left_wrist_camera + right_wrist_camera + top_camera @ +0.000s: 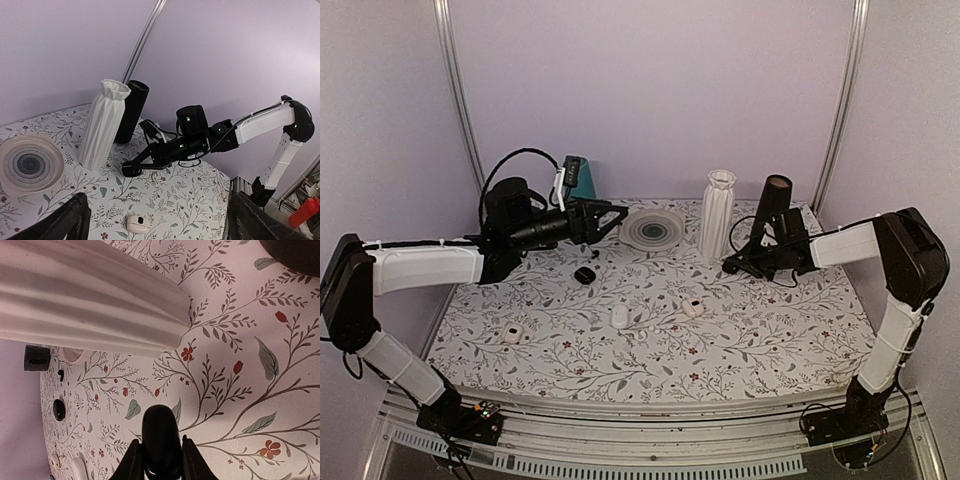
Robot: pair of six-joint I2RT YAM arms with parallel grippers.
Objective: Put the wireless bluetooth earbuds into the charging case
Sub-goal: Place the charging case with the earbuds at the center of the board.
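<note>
My right gripper [730, 266] [160, 441] is shut on a glossy black pebble-like charging case [160, 432], held low over the flowered table beside the white vase; the left wrist view shows that black case [131, 170] too. A tiny white earbud [156, 176] lies on the table right by it. An open black case [585, 274] sits mid-left. White cases lie at centre right [693, 308] [137, 223], at centre [619, 316] and at front left [512, 333]. My left gripper [616, 216] [158, 197] hangs wide open and empty above the back left of the table.
A white ribbed vase [717, 213] and a black cylinder [772, 205] stand at the back right, close to the right gripper. A ridged round dish [652, 229] lies back centre. A teal object [578, 173] stands at the back wall.
</note>
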